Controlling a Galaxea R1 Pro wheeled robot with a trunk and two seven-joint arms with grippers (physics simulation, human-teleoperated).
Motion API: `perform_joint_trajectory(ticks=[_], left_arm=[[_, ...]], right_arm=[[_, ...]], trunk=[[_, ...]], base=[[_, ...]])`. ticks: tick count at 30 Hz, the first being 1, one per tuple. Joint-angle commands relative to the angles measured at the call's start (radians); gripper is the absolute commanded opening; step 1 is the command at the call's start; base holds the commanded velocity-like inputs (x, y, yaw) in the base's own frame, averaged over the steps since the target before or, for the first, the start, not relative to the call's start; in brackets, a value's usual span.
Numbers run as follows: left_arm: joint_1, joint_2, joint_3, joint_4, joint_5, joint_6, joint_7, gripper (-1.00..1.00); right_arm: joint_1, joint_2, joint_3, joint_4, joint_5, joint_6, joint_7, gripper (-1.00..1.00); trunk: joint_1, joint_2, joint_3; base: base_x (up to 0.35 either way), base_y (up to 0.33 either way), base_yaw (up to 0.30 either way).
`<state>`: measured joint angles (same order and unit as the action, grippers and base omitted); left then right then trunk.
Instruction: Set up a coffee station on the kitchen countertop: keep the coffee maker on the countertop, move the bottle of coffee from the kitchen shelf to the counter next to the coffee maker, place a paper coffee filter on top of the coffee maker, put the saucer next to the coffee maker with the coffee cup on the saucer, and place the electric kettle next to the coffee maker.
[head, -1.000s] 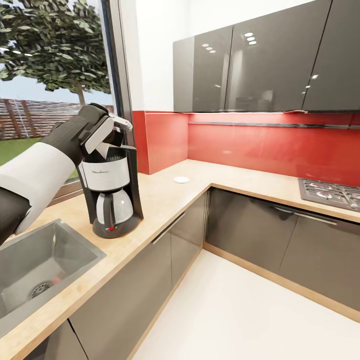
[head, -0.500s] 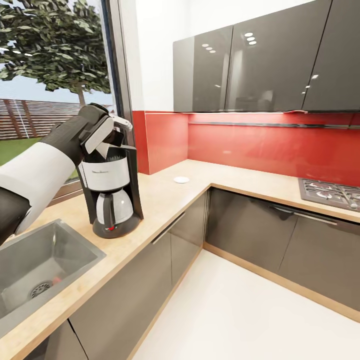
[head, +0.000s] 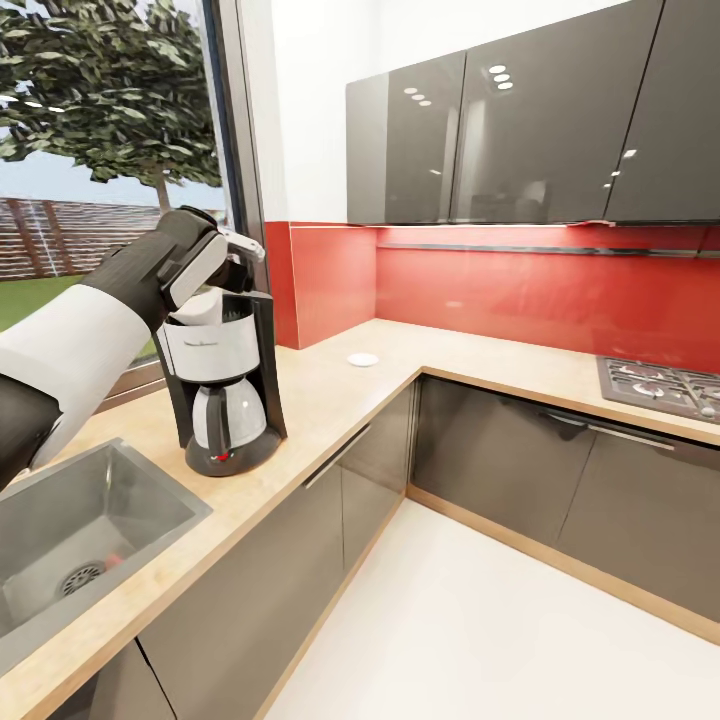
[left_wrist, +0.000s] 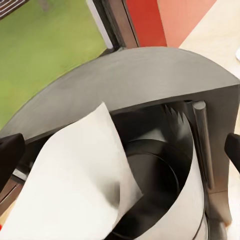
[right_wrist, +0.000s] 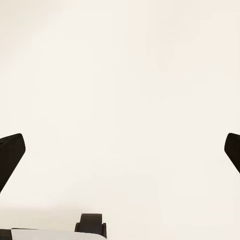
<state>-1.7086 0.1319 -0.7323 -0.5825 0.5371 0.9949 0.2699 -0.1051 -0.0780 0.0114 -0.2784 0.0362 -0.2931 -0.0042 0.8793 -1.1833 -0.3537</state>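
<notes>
The black-and-white coffee maker (head: 222, 385) stands on the kitchen countertop (head: 330, 400) by the window. The paper coffee filter (head: 201, 306) lies on its top; in the left wrist view the white filter (left_wrist: 80, 185) rests tilted in the coffee maker's round top opening (left_wrist: 150, 175). My left gripper (head: 233, 272) hovers just above it, open, its fingertips (left_wrist: 10, 152) wide apart on either side (left_wrist: 120, 152) and not touching the paper. The small white saucer (head: 362, 359) sits farther along the countertop near the corner. My right gripper (right_wrist: 120, 150) is open over pale floor.
A steel sink (head: 90, 520) is set into the countertop left of the coffee maker. A gas hob (head: 660, 385) lies at the far right. Glossy grey wall cabinets (head: 500, 130) hang above the red backsplash. A window (head: 100, 150) is directly behind the coffee maker.
The left gripper's fingers have spread and let go of the filter. The filter, held upright with a pointed edge before, now lies lower on the coffee maker's top.
</notes>
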Motion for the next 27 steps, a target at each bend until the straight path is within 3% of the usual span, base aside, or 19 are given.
perform_joint_trajectory(ticks=[1,27], left_arm=[[-0.002,0.002,-0.008,-0.002,0.011,0.002,0.008,1.0],[-0.001,0.002,-0.009,-0.002,0.011,0.002,0.008,1.0]], right_arm=[[-0.001,0.0,0.001,0.001,0.004,-0.003,0.0,1.0],[-0.001,0.0,0.001,0.001,0.004,-0.003,0.0,1.0]], trunk=[[0.0,-0.001,-0.001],[0.0,-0.001,-0.001]], base=[[0.0,0.0,0.0],[0.0,0.0,0.0]])
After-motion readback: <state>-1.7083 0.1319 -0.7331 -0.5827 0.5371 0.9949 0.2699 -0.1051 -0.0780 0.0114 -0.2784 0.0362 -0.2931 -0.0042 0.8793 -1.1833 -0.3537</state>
